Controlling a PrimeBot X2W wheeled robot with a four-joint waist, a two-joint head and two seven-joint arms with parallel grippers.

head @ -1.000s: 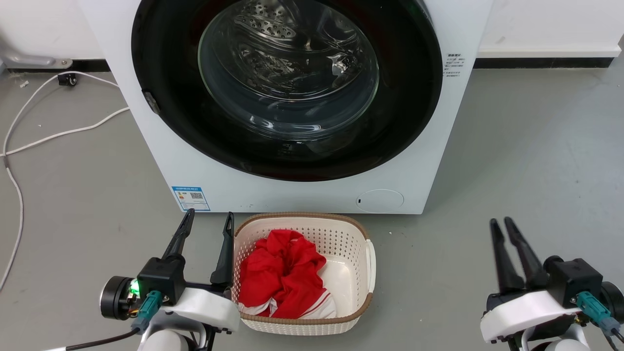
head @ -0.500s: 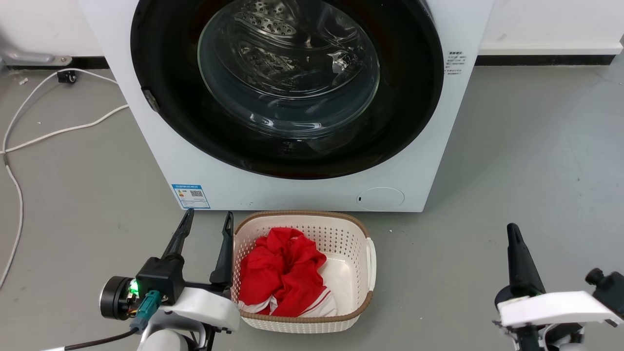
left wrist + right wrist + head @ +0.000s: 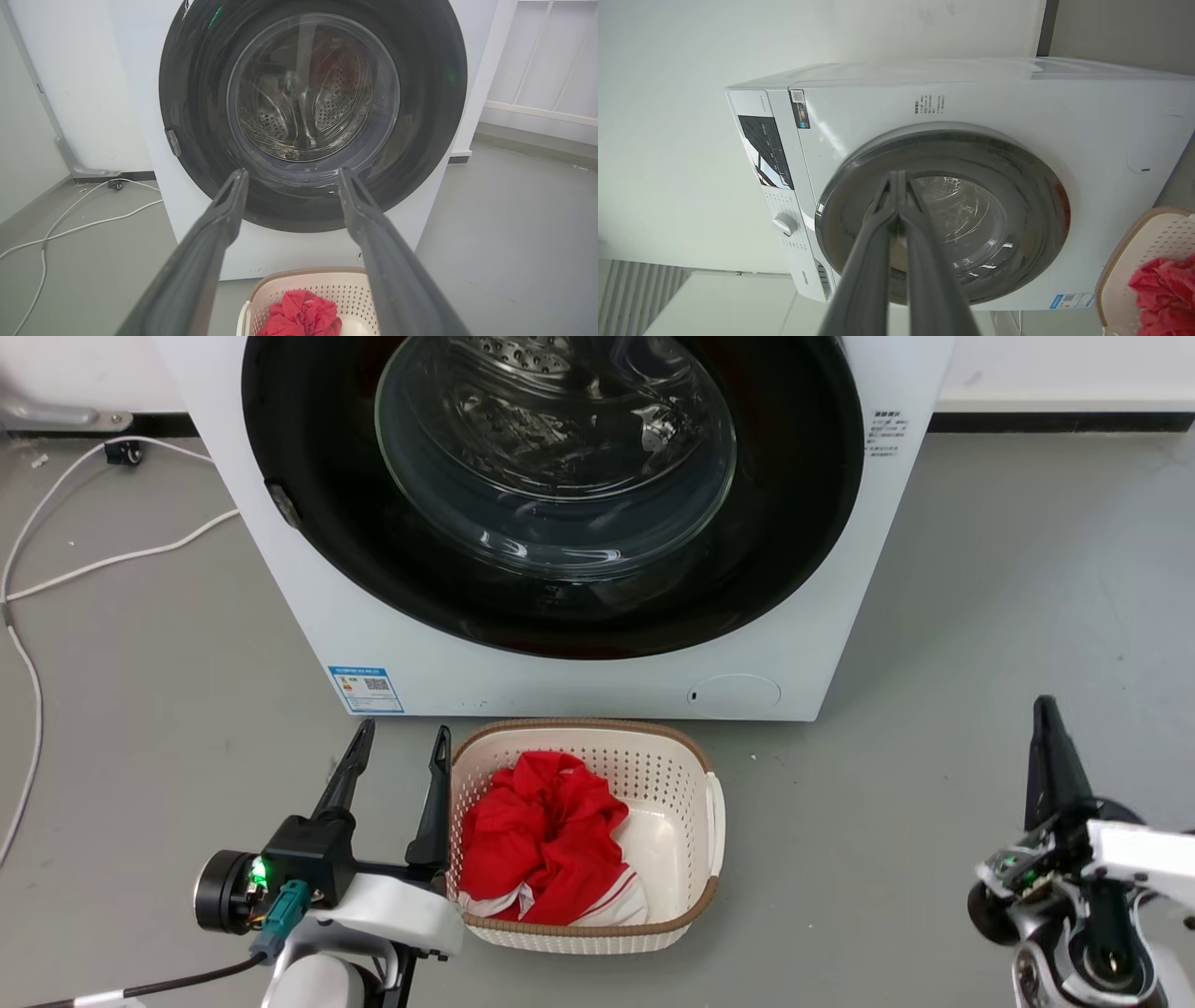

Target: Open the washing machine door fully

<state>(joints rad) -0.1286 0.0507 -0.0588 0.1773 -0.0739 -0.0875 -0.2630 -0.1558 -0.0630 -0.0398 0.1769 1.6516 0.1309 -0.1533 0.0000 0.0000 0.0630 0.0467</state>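
The washing machine door (image 3: 553, 476) is seen shut flat against the front of the washing machine (image 3: 579, 686). It stands ahead of and above both grippers and is touched by neither. The left gripper (image 3: 402, 728) is held low, just beside the basket (image 3: 579, 730) of red cloth (image 3: 541, 840), with its fingers spread and empty, pointed at the door. The right gripper (image 3: 1046, 709) is held well off to the right, with its fingers pressed together on nothing.

Long dark tapered fingers (image 3: 344, 784) on left claw (image 3: 402, 734) and right claw (image 3: 1045, 714), white shells (image 3: 397, 907), green light (image 3: 255, 871), teal plug (image 3: 285, 907), black cable (image 3: 187, 980)
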